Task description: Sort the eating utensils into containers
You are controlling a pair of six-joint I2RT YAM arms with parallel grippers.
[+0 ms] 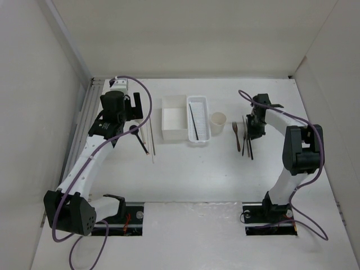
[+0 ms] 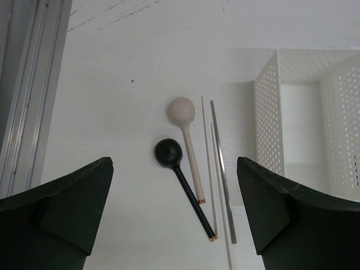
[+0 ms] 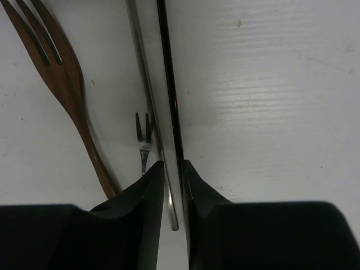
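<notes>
My right gripper (image 3: 172, 166) is slightly open, low over two chopsticks lying on the table, a silvery one (image 3: 142, 73) and a black one (image 3: 167, 73). A brown fork (image 3: 67, 73) lies just left of them, and small dark fork tines (image 3: 143, 134) show beside the left finger. From above, the right gripper (image 1: 250, 132) sits over the dark chopsticks (image 1: 248, 147) next to the fork (image 1: 235, 134). My left gripper (image 2: 174, 163) hangs open above a black spoon (image 2: 185, 185), a beige spoon (image 2: 188, 143) and thin pale chopsticks (image 2: 220, 169). The perforated tray (image 1: 198, 98) holds one dark chopstick (image 1: 193, 121).
A white square box (image 1: 174, 99) stands left of the tray, and its perforated wall (image 2: 269, 124) shows in the left wrist view. A cream cup (image 1: 218, 120) stands right of the tray. White walls enclose the table, with a metal rail (image 1: 84, 121) along the left.
</notes>
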